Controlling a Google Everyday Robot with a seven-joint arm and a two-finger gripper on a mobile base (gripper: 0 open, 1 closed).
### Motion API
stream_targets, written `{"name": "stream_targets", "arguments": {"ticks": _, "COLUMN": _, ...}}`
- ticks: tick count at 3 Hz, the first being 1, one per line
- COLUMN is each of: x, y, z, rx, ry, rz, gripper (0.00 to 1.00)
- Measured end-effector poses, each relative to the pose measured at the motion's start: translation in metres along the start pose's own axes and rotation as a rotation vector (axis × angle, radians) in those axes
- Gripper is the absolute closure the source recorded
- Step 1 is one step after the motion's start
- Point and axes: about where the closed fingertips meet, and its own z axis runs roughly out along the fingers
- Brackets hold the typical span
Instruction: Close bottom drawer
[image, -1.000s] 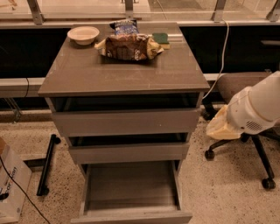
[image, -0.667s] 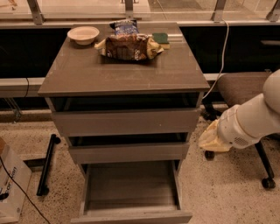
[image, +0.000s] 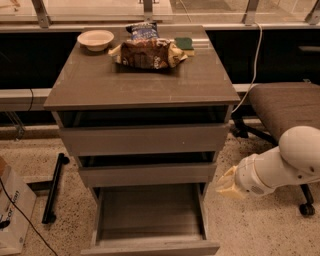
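The table (image: 145, 85), a grey-brown cabinet with three drawers, fills the middle of the camera view. A bowl (image: 96, 39) and snack bags (image: 149, 50) sit on its top. An office chair (image: 287, 107) stands to its right.

The bottom drawer (image: 150, 212) is at the foot of the cabinet. It is pulled far out toward the camera, its flat floor bare and its plain front at the lower edge of the view. The front's long axis runs left to right. Judging from that, the closing travel runs straight back into the cabinet, away from the camera.

The white arm (image: 280, 167) comes in from the right, in front of the chair, sloping down and left toward the cabinet's lower right corner.

At its tip, the end effector (image: 227, 184) hovers just beside the open drawer's right side wall, outside the box and apparently touching nothing. It is about level with the drawer's rear half. It is pressed together.

The deciding relation is that the drawer front lies to the left of the end effector and nearer the camera. The tip is alongside the drawer, not in front of it. A push would probably first need it brought round before the front panel, then driven squarely against that panel toward the cabinet.
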Motion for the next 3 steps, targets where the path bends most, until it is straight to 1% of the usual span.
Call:
{"name": "stream_targets", "arguments": {"ticks": 1, "x": 0.029, "y": -0.003, "z": 0.041, "rx": -0.032, "ry": -0.050, "rz": 0.098, "gripper": 1.00}}
{"name": "stream_targets", "arguments": {"ticks": 2, "x": 0.033, "y": -0.001, "z": 0.051, "rx": -0.050, "ry": -0.054, "rz": 0.107, "gripper": 1.00}}
{"name": "stream_targets", "arguments": {"ticks": 3, "x": 0.044, "y": 0.004, "z": 0.086, "rx": -0.093, "ry": -0.053, "rz": 0.127, "gripper": 1.00}}
